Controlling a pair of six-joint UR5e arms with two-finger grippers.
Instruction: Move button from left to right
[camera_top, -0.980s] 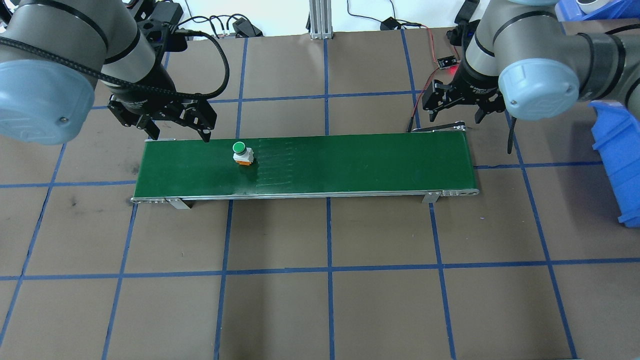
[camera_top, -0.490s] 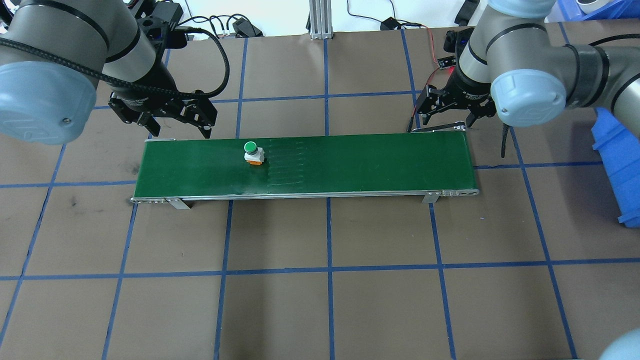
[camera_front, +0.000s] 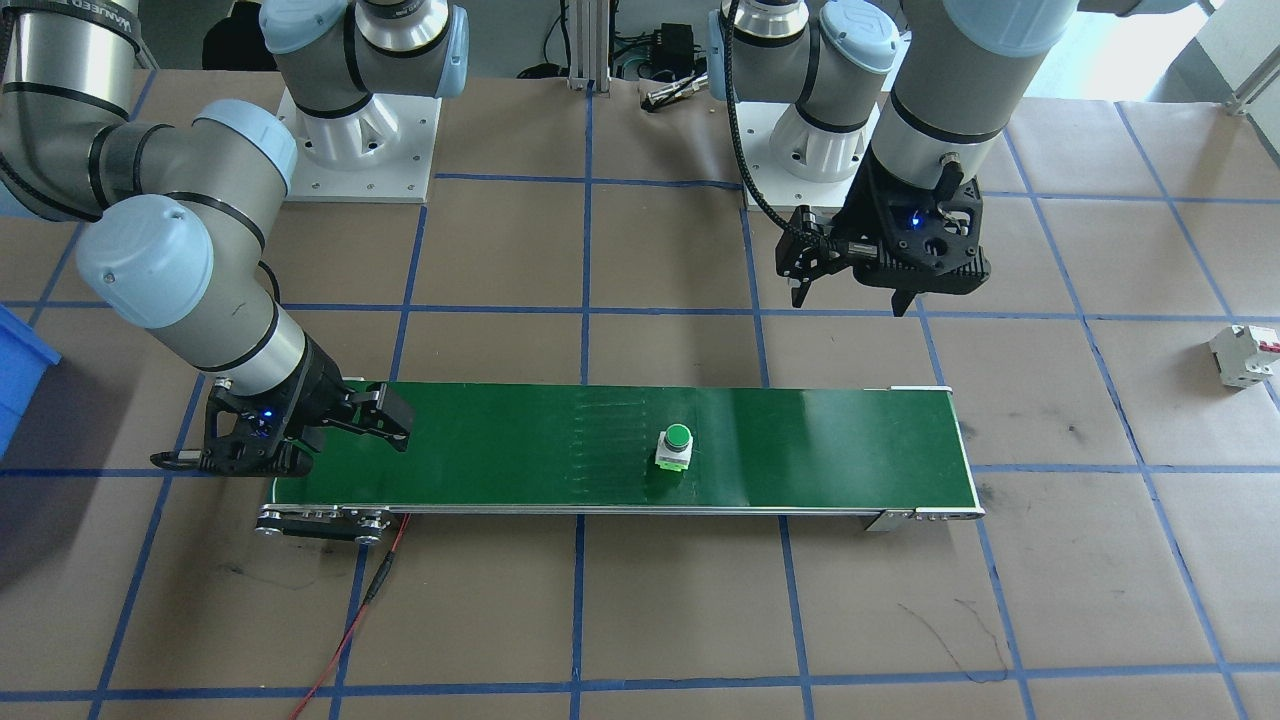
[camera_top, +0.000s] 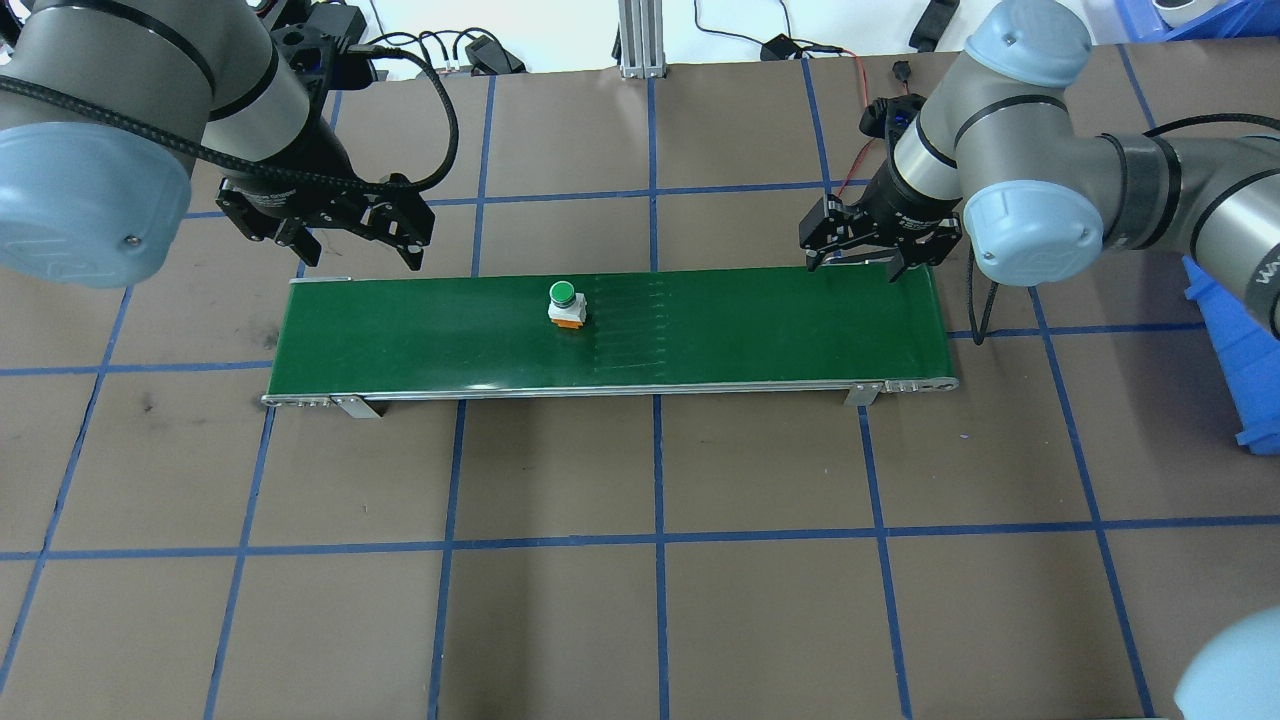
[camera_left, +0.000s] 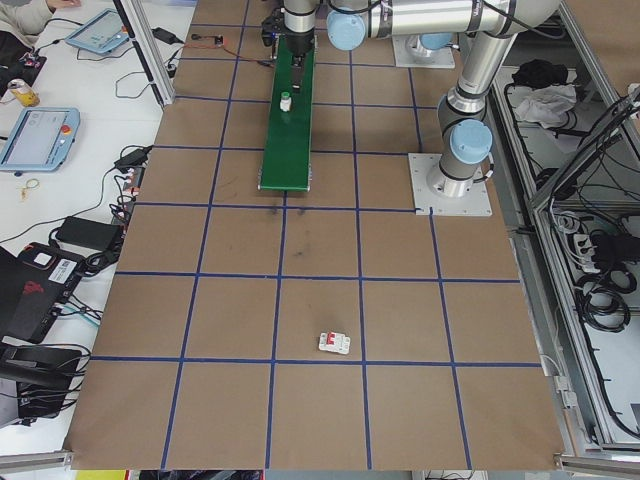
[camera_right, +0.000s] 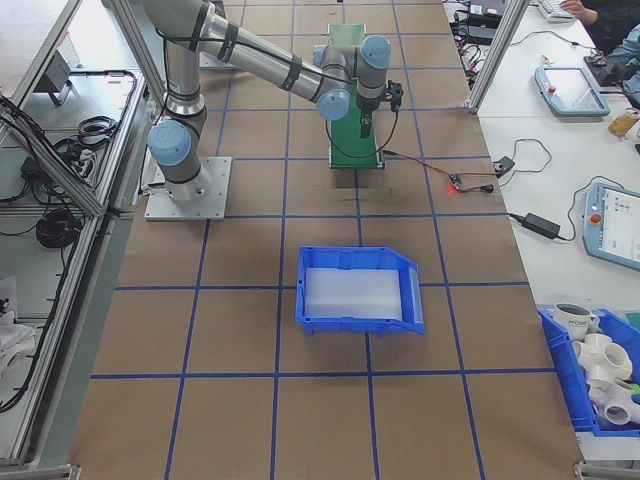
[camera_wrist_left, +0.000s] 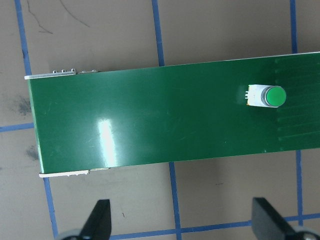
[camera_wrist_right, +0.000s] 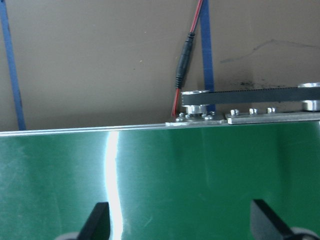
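Observation:
The button (camera_top: 563, 300), a green cap on a white body with an orange base, stands upright on the green conveyor belt (camera_top: 750, 325), left of its middle. It also shows in the front view (camera_front: 676, 445) and the left wrist view (camera_wrist_left: 267, 96). My left gripper (camera_top: 362, 260) hangs open just beyond the belt's left end, apart from the button. The right gripper (camera_top: 855, 268) is open over the far edge of the belt's right end, with nothing between its fingers (camera_wrist_right: 97, 220).
A blue bin (camera_top: 1240, 330) sits at the table's right edge. A white circuit breaker (camera_front: 1240, 355) lies far off on the left side. A red wire (camera_front: 350, 620) trails from the belt's motor end.
The button has ridden the belt to the right. My right gripper has come left and nearer, over the belt's right end. The left gripper has stayed still.

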